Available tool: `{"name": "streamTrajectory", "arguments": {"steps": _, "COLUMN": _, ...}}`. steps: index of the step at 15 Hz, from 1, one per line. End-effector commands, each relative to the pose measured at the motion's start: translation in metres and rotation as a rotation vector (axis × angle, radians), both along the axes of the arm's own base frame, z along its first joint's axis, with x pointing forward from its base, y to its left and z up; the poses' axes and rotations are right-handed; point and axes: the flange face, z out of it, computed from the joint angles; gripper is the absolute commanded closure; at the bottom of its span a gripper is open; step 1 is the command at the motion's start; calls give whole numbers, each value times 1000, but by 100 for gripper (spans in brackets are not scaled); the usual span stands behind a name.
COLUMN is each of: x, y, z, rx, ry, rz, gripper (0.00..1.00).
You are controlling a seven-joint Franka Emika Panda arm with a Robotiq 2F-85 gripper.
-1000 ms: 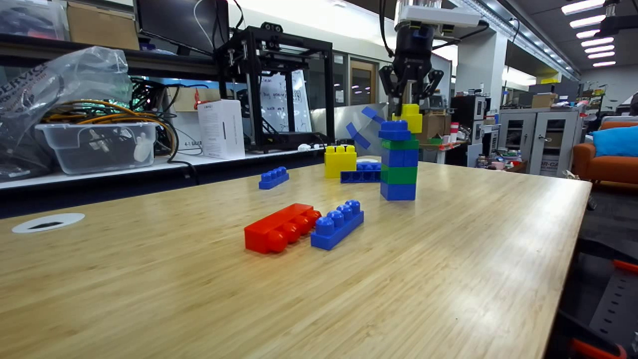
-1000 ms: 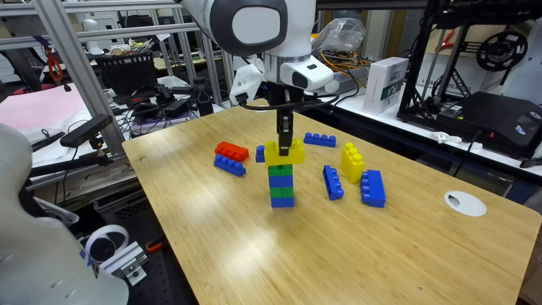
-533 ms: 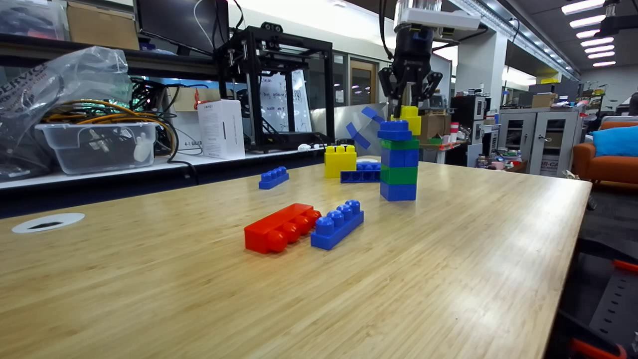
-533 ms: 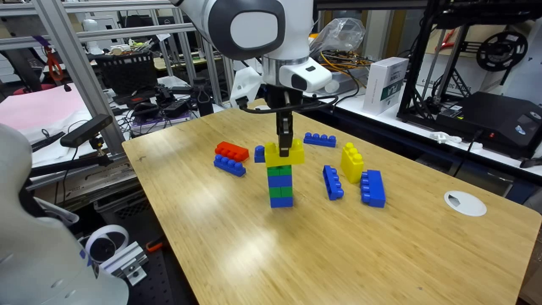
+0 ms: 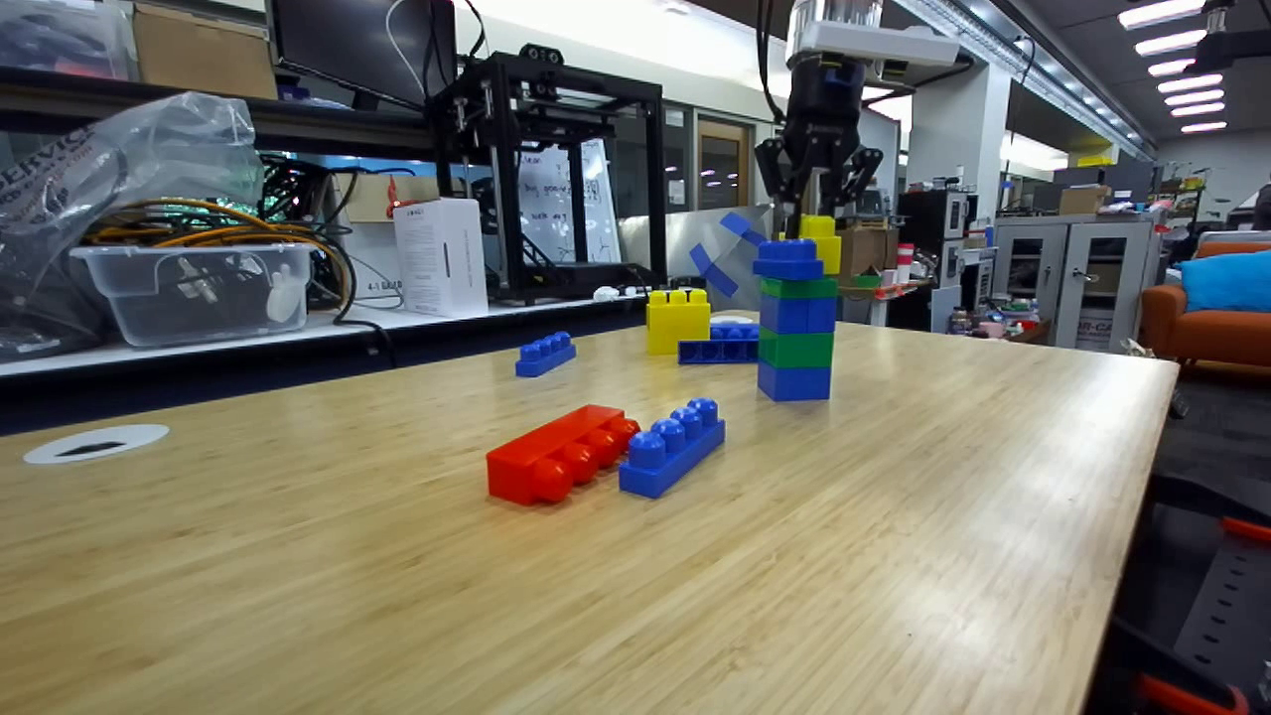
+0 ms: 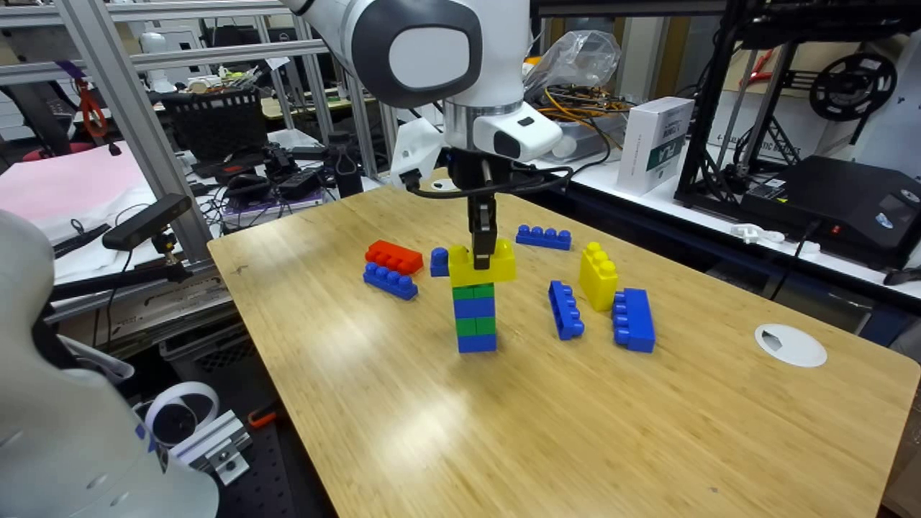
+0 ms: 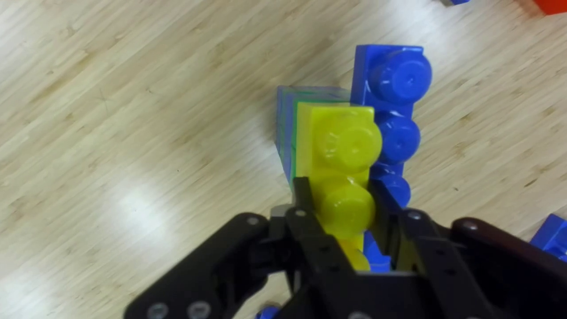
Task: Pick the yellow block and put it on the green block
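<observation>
Wrist view: yellow block (image 7: 347,146) held by the gripper (image 7: 341,190), one finger against each long side, the jaws drawn in to the block's narrow width. Its studs face up. In an exterior view the yellow block sits directly over the green block (image 6: 464,292), overhanging it toward the tall yellow brick (image 6: 597,280); full seating cannot be confirmed. Beneath the green block, in descending order: blue layer (image 6: 474,308), lower green layer (image 6: 467,326), blue base (image 6: 476,343), the last standing on the table (image 6: 575,432). Just beside the yellow block, at about its level, runs the top blue brick (image 7: 396,137), one end projecting past it. Farther out, in an exterior view: red brick (image 6: 394,259) on its side; blue strip (image 6: 389,282) just beside it, studs up, contact between the two not determinable. Far blue strip (image 6: 544,242) likewise studs up, well apart from that pair. Tall yellow brick upright, with the side-lying blue brick (image 6: 637,320) just beside it. Hollow blue brick (image 6: 565,311) also on its side, underside visible, studs turned toward the side-lying blue brick. White disc (image 6: 800,348) nearer the table's edge.
</observation>
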Motion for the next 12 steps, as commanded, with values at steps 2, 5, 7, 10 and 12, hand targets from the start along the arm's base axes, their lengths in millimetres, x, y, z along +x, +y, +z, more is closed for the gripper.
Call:
{"name": "streamTrajectory", "arguments": {"steps": 2, "x": -1, "y": -1, "z": -2, "rx": 9, "ry": -22, "rz": 19, "gripper": 90}}
{"name": "streamTrajectory", "arguments": {"steps": 5, "x": -1, "y": 0, "z": -1, "rx": 9, "ry": -24, "rz": 23, "gripper": 90}}
{"name": "streamTrajectory", "arguments": {"steps": 7, "x": -1, "y": 0, "z": 0, "rx": 8, "ry": -22, "rz": 28, "gripper": 38}}
{"name": "streamTrajectory", "arguments": {"steps": 10, "x": -2, "y": 1, "z": 1, "rx": 6, "ry": -20, "rz": 37, "gripper": 19}}
{"name": "streamTrajectory", "arguments": {"steps": 12, "x": -2, "y": 2, "z": 1, "rx": 5, "ry": -17, "rz": 44, "gripper": 5}}
